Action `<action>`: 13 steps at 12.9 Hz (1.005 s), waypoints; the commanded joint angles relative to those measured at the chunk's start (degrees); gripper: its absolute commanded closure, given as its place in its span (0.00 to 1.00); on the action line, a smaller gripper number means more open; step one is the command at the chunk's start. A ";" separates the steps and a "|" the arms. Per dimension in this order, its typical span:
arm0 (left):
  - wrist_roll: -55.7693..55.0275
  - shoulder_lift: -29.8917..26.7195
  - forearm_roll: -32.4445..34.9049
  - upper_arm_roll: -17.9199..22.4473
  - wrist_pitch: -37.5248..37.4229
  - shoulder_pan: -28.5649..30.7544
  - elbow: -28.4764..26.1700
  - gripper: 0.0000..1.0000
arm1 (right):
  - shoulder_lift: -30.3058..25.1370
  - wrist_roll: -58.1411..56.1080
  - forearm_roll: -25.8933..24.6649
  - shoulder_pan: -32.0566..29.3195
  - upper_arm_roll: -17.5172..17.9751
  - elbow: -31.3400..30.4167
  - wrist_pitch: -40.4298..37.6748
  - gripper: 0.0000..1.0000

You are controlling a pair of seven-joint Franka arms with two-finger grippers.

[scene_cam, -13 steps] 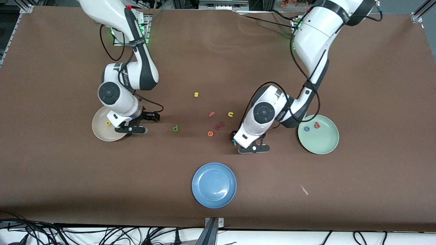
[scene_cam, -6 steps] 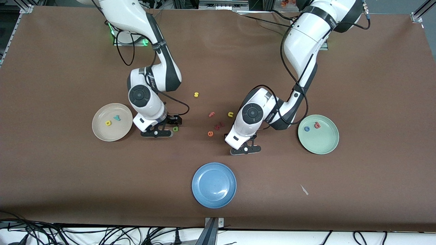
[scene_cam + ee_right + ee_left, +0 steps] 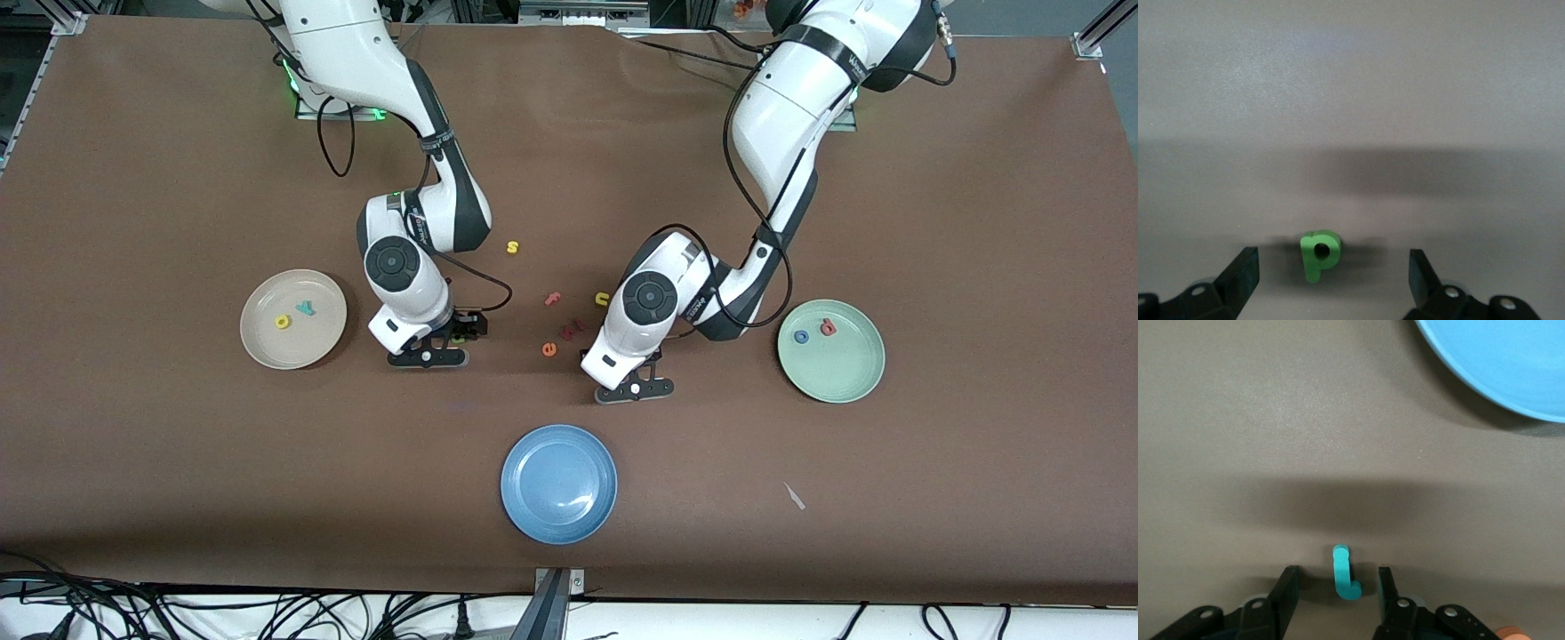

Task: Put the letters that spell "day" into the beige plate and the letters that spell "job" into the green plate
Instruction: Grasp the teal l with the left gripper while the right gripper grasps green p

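Observation:
The dark green d lies flat on the table between the wide-apart fingers of my open right gripper, which hangs low over it. The teal j lies on the table between the half-closed fingers of my left gripper, with a gap on each side; the left hand hides it in the front view. The beige plate holds the yellow a and the teal y. The green plate holds the blue o and the red b.
Loose letters lie between the two hands: a yellow s, a pink f, a yellow u, an orange e and a red one. A blue plate sits nearer the front camera.
My right arm swung from over the beige plate to over the d. My left gripper's fingers narrowed around the j while the hand shifted slightly toward the right arm's end.

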 commanded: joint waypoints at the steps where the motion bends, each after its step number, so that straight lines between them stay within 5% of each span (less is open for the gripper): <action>1: -0.53 0.92 -0.69 1.08 -0.10 -1.42 1.67 0.69 | 0.75 -1.98 2.65 -1.61 0.69 1.54 -0.13 0.01; 3: -0.18 1.27 -0.69 1.08 -0.10 -1.33 1.76 0.87 | 0.84 -6.88 8.00 -2.05 1.66 1.36 -0.21 0.01; 6: -0.36 1.27 -0.69 1.08 -0.19 -1.24 1.76 0.99 | 1.63 -8.14 8.73 -2.06 1.75 1.28 -0.13 0.02; 13: 0.60 -4.17 -0.34 1.78 -8.69 2.26 1.23 1.00 | 2.25 -10.34 8.90 -2.41 1.75 1.36 -0.13 0.31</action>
